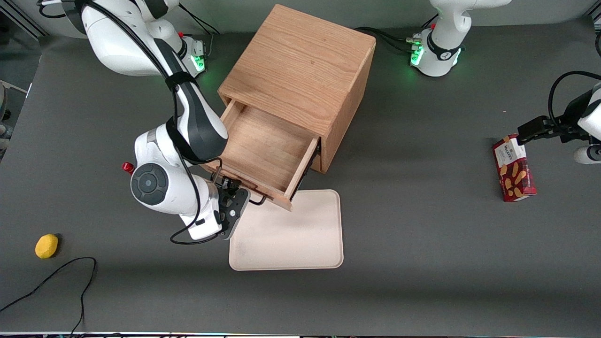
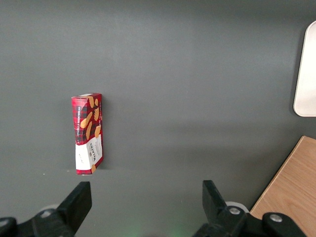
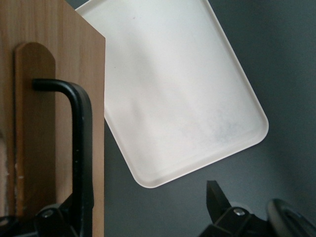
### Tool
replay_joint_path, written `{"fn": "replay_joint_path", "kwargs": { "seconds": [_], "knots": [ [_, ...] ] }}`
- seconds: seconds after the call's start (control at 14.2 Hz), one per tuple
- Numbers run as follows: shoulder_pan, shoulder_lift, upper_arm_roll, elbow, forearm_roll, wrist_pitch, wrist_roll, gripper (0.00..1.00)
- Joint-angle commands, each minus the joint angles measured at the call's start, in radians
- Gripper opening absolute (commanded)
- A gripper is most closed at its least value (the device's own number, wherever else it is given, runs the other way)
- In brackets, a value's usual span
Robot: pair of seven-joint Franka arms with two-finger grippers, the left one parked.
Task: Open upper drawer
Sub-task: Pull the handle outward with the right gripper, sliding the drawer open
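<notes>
The upper drawer (image 1: 267,150) stands pulled well out of the oak cabinet (image 1: 300,65), and its bare wooden inside shows. My right gripper (image 1: 237,191) is at the drawer's front, at the end toward the working arm. In the right wrist view the drawer front (image 3: 44,123) carries the black bar handle (image 3: 81,148). The gripper (image 3: 133,217) is open. The handle runs between its fingers, close against one of them, and the other fingertip (image 3: 215,197) hangs apart over the grey table.
A cream tray (image 1: 291,234) lies on the table just in front of the open drawer, partly under its front edge. A yellow fruit (image 1: 47,246) and a black cable (image 1: 61,277) lie toward the working arm's end. A red biscuit box (image 1: 514,168) lies toward the parked arm's end.
</notes>
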Motion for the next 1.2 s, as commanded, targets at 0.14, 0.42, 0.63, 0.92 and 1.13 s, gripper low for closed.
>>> {"fn": "replay_joint_path", "kwargs": {
  "seconds": [0.14,0.42,0.63,0.92,1.13],
  "knots": [
    [-0.034,0.044,0.007,0.067,0.022,-0.013,-0.05,1.0],
    [-0.047,0.05,0.007,0.082,0.022,-0.013,-0.063,1.0],
    [-0.054,0.064,0.007,0.096,0.022,-0.01,-0.079,1.0],
    [-0.071,0.09,0.007,0.128,0.022,-0.008,-0.093,1.0],
    [-0.083,0.093,0.009,0.129,0.022,-0.008,-0.1,1.0]
  ]
}}
